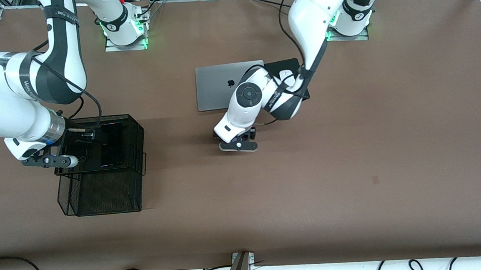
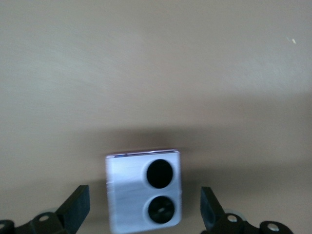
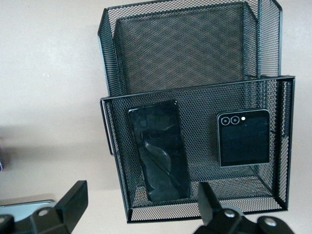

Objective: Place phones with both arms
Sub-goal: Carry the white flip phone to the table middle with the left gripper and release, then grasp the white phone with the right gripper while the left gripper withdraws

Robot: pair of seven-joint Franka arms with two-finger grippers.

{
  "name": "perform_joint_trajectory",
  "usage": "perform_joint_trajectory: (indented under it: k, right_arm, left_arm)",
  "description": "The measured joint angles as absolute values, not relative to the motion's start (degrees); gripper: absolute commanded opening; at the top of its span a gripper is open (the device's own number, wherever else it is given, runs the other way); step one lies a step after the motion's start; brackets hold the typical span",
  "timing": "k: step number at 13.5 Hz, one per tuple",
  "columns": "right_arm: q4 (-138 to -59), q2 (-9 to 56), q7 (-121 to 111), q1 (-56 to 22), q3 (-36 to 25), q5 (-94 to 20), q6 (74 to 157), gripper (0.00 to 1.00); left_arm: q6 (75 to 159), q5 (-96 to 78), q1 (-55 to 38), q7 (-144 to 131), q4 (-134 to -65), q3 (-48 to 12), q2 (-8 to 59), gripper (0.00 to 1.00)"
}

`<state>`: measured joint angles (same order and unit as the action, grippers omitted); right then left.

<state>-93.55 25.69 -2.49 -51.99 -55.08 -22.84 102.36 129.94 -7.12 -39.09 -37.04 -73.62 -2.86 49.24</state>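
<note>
**Mesh basket up front with two phones in it; trouble more likely at mid-table**

Lying flat in the basket's raised tray, side by side but apart: long black slab phone and small black flip phone. Hanging over the tray's edge toward the right arm's end of the table: right gripper, fingers spread, holding nothing, waiting.

Flat on bare table, a little nearer the camera than the silver laptop: lavender-white flip phone, black circles up. Low over it: left gripper, fingers wide apart, one to each side, touching neither.

Possible slips, as judged:
- Could clip and spin the phone if raised off-vertical, one fingertip catching an edge.
- Could miss a regrasp on so thin a body, pads scraping the table instead.
- Could snag the mesh rim if lowered off-centre.
</note>
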Motion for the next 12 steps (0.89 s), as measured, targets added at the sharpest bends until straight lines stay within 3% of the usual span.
perform_joint_trajectory:
  k: [7,12]
  right_arm:
    - [-93.13,25.95,7.16,-55.98,-52.35,-22.98,106.53,1.00]
    - [-85.42,31.23,28.61,-59.99,-41.94,-22.99,110.14,1.00]
  left_arm:
    - [105.39,-7.10,-22.86,-22.32,-72.85,-2.09,34.22,1.00]
    - [95.85,-6.33,-10.23,-8.88,-72.87,-1.92,28.98,1.00]
